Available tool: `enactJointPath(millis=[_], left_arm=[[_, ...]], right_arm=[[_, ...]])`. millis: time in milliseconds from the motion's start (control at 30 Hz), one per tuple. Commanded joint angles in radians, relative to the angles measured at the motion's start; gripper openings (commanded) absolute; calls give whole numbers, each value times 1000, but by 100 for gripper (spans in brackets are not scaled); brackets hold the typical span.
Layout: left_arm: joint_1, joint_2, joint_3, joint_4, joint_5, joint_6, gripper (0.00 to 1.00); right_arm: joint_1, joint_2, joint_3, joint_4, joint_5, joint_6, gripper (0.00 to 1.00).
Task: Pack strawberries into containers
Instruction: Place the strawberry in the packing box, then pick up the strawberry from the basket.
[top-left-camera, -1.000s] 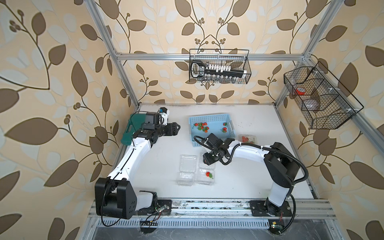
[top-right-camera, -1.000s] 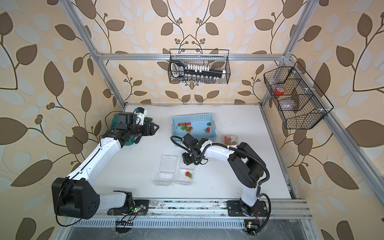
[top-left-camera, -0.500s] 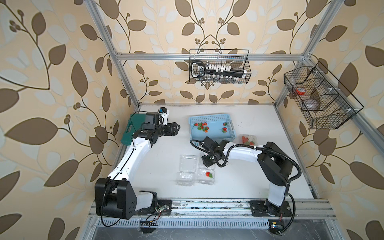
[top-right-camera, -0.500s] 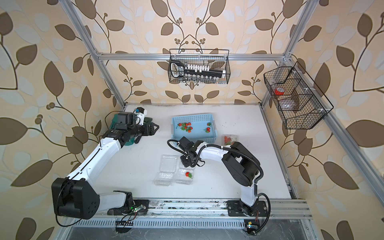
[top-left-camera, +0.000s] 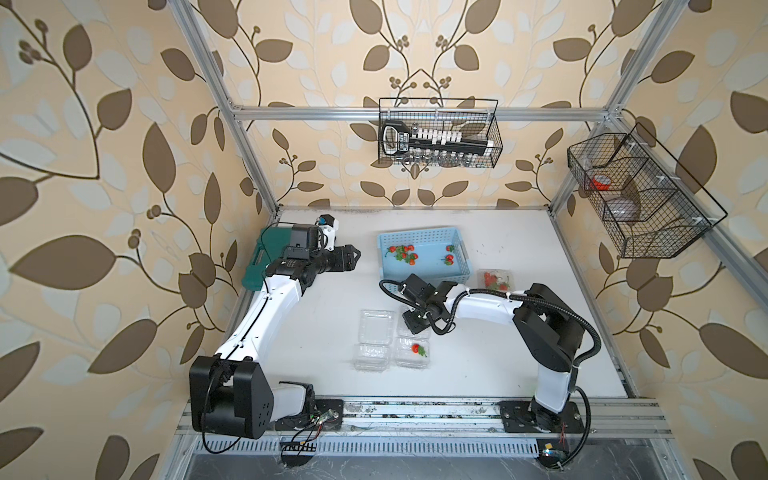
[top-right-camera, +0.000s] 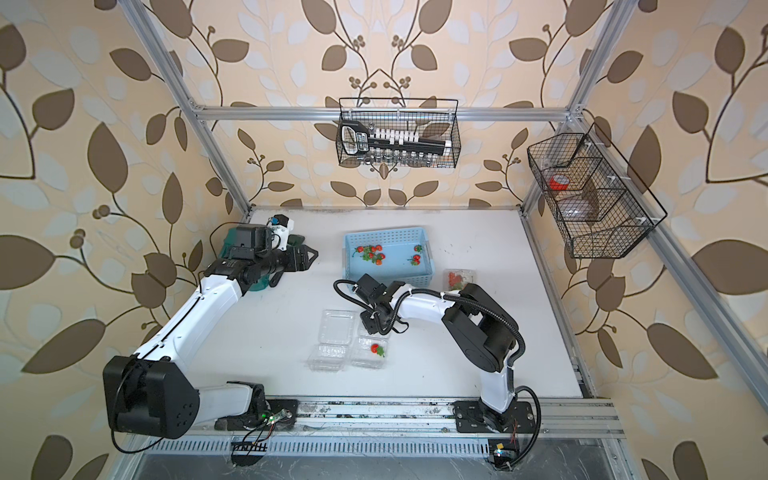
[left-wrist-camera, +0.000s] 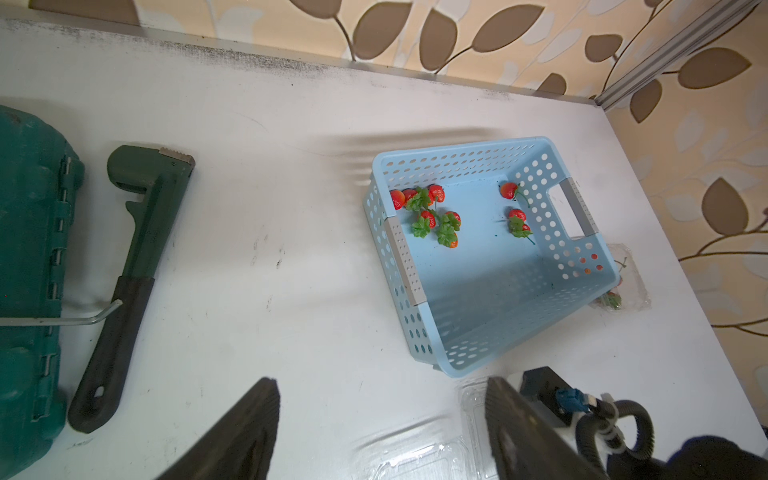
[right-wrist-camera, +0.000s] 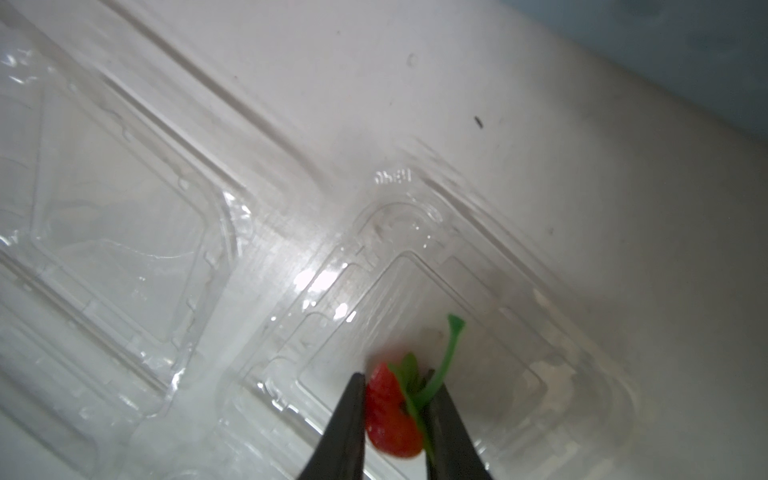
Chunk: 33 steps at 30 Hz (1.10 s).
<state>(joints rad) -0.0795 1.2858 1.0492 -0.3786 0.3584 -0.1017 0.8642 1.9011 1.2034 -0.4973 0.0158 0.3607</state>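
Right gripper (right-wrist-camera: 399, 380) pinches a strawberry (right-wrist-camera: 388, 419) over the open container (right-wrist-camera: 540, 374), mid-table, just near of the blue basket (top-left-camera: 419, 274). Left gripper (left-wrist-camera: 381, 382) far left, jaws wide, empty.

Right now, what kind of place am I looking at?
Probably a robot test booth, not a kitchen: a bare aluminium frame lined with leaf-patterned wallpaper, two white-and-black robot arms bolted to a rail, and small red strawberries in a light blue perforated plastic basket.

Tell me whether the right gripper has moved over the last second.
Yes. The right gripper has lowered slightly, toward the open container under it.
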Motion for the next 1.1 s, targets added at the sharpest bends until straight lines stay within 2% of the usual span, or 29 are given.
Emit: enactJointPath(millis=[0,300,733,867,967,1067], left_arm=[[-6,-28,4,5,-6,24,79],[-5,-34,2,7,-2,22,79],[-7,-40,2,8,1,20,79],[-5,-42,0,7,0,20,79],[-6,-43,1,6,-1,20,80],[-6,-43,0,9,-1,20,79]], right_arm=[[7,-12,25,-63,27,2,20],[57,-133,66,-133,44,-49,19],[226,-196,-22,-177,-65,-40,19],[237,-182,-41,-172,-64,-26,25],[238,-181,-32,-180,-43,-27,40],[231,-188,-17,-185,-10,-28,43]])
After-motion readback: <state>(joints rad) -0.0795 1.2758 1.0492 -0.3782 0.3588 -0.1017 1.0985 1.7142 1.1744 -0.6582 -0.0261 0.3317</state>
